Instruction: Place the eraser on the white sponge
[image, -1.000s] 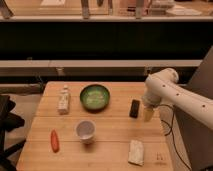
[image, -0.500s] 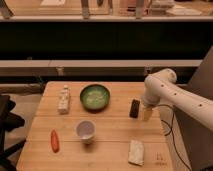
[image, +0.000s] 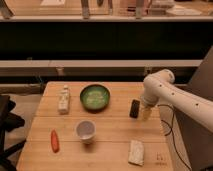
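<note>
The eraser (image: 134, 108) is lying flat on the table (image: 112, 160), in the right part of the top, approx. halfway between back and front edge. It is looking like a small dark block. The gripper (image: 145, 113) is hanging just beside it, on the side away from the bowl (image: 95, 96), w/ its tip pointing down to the wood. The claw is standing wide apart, not clamping anything; the eraser is sitting at its side, not between the fingers. The two are not touching. The white arm (image: 175, 97) is coming in from the right edge and bending down over this spot.

The white sponge (image: 136, 152) is lying flat near the front edge, well apart from the eraser and almost straight in front of it. The green bowl is sitting near the eraser, toward the table's middle. A white cup (image: 85, 131) is standing in front of the bowl. A white bottle (image: 63, 99) is standing beside the bowl, on the far side from the eraser, and an orange carrot (image: 54, 141) is lying at the front left corner.
</note>
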